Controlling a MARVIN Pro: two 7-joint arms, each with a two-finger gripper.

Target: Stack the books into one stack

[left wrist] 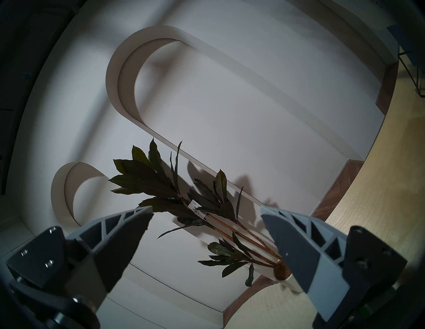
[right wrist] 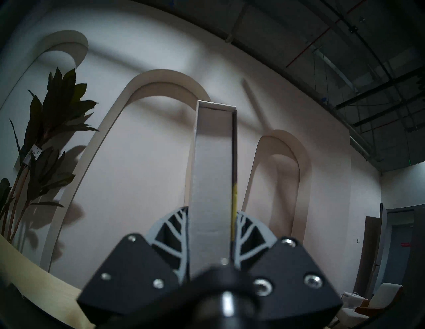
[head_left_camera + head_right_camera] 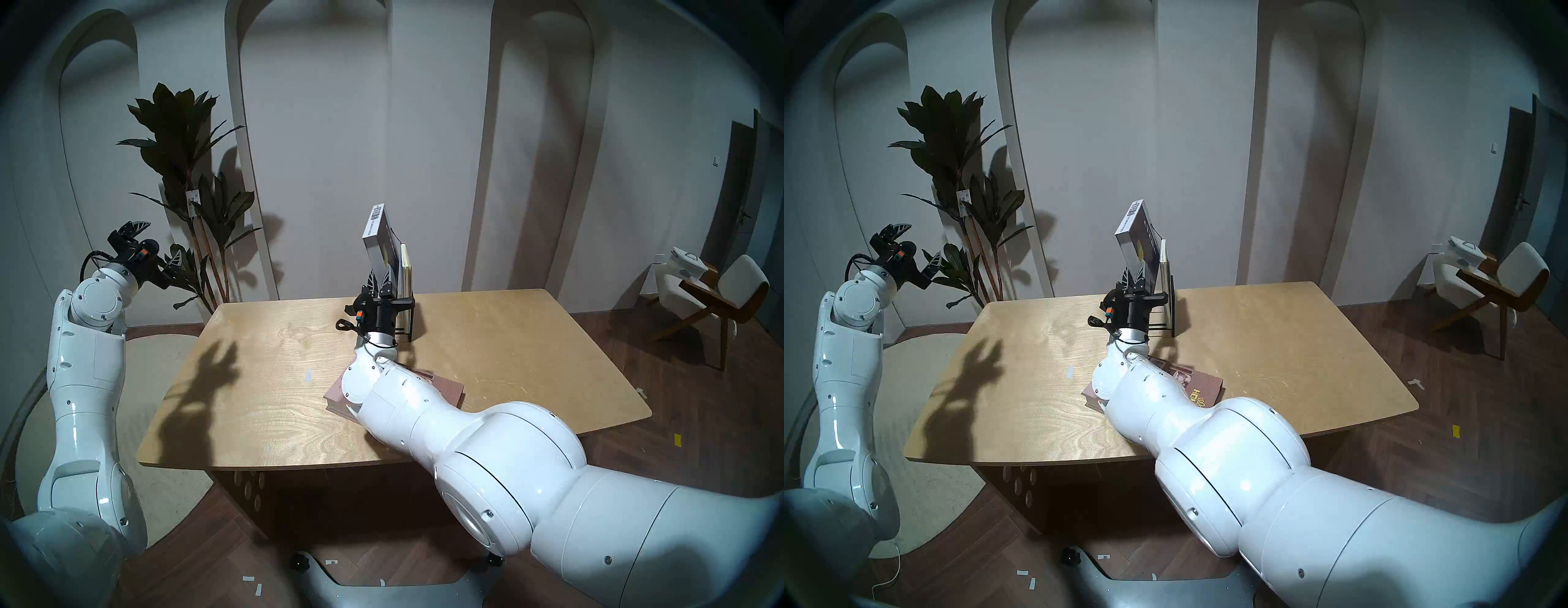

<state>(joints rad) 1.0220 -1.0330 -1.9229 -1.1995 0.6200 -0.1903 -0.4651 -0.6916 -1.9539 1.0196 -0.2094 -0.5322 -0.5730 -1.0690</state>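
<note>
Head view, biggest first: wooden counter [image 3: 263,382], with the large mauve-brown book [image 3: 1202,384] lying flat near its front edge, mostly under the right arm. That one looks like the base of the stack. Black wire rack [image 3: 405,316] stands further back, and a thin book [image 3: 406,265] is upright in it. The thick book with the white spine [image 3: 375,242] is up clear of the rack, tilted, pinched at its lower end by the right tool [image 3: 379,280], whose fingers are closed hard on it. Left tool [image 3: 155,250] is off the counter's left side near the plant [image 3: 186,170], spread wide, holding nothing.

Doing this step well, my read: carry the thick book back over the flat one, turn it level before lowering, line up the edges, and only let go once it bears on the cover. The grip is at one end, so the far end could sag or swing; move slowly. Keep clear of the thin book and rack on the way.

Hard to see:
- flat book's cover and near corner, hidden by the arm
- thin book's colour and how it sits in the rack
- right wrist view shows only the held book's page edge [image 2: 212,174] between the fingers.
</note>
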